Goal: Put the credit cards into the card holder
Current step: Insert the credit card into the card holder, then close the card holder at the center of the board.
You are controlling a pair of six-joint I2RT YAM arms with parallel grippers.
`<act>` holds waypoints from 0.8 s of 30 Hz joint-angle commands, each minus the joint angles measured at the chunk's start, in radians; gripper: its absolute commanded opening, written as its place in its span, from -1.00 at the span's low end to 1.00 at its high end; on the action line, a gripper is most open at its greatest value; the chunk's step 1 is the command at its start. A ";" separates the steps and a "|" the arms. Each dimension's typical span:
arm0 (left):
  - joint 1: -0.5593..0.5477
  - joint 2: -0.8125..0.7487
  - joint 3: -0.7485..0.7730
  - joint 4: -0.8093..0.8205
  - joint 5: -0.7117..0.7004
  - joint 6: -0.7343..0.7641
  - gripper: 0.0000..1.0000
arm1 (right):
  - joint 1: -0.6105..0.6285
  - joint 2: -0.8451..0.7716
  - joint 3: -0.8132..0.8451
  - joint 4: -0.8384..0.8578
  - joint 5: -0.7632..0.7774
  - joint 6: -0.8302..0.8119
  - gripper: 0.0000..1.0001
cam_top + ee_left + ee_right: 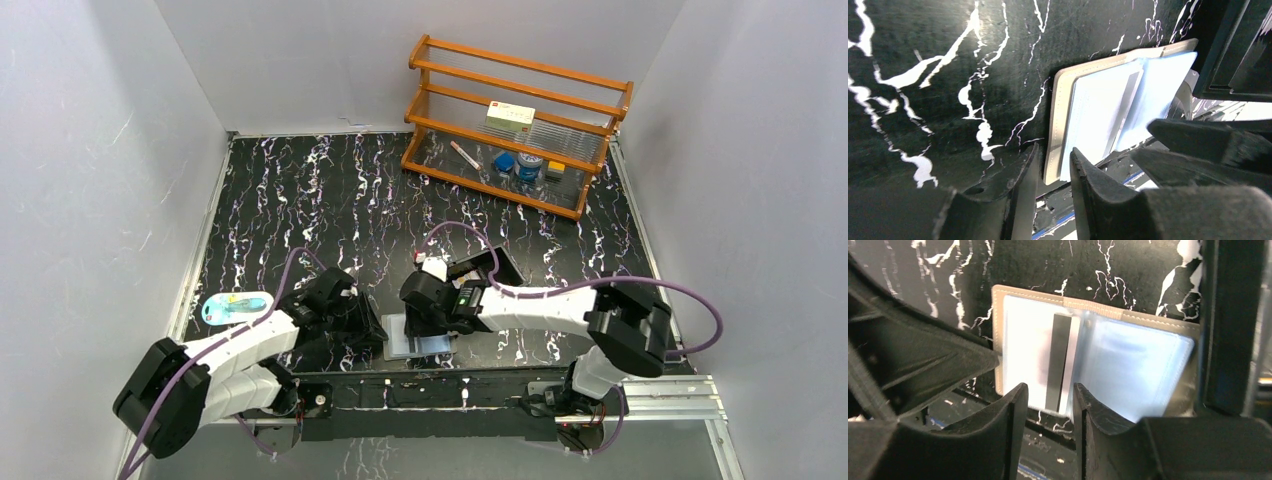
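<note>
The card holder (420,342) lies open and flat near the table's front edge, with a beige rim and bluish clear sleeves (1138,375). A pale credit card (1040,352) with a dark stripe lies in its left sleeve and also shows in the left wrist view (1098,115). My left gripper (1054,160) is open by a narrow gap at the holder's (1060,100) left near corner, with nothing between the fingers. My right gripper (1050,400) is open by a narrow gap above the striped card. A small pale piece with a red edge (432,265) is part of the right wrist.
A black box-like tray (492,266) stands just behind and right of the holder. A wooden rack (515,125) with small items is at the back right. A teal packaged item (235,307) lies at the left. The table's front rail (450,385) is close below the holder.
</note>
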 commanded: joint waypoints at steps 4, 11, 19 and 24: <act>0.002 -0.105 0.015 -0.078 -0.045 -0.019 -0.22 | 0.007 -0.127 0.080 -0.206 0.118 -0.064 -0.06; 0.002 -0.051 -0.004 -0.003 -0.018 -0.005 -0.05 | 0.024 -0.109 0.130 -0.368 0.224 -0.082 -0.14; 0.002 -0.001 -0.006 0.089 0.019 -0.006 -0.01 | 0.035 -0.087 0.146 -0.449 0.277 -0.106 -0.23; 0.002 0.024 -0.005 0.105 0.026 -0.011 0.00 | 0.036 -0.065 0.141 -0.436 0.255 -0.124 -0.25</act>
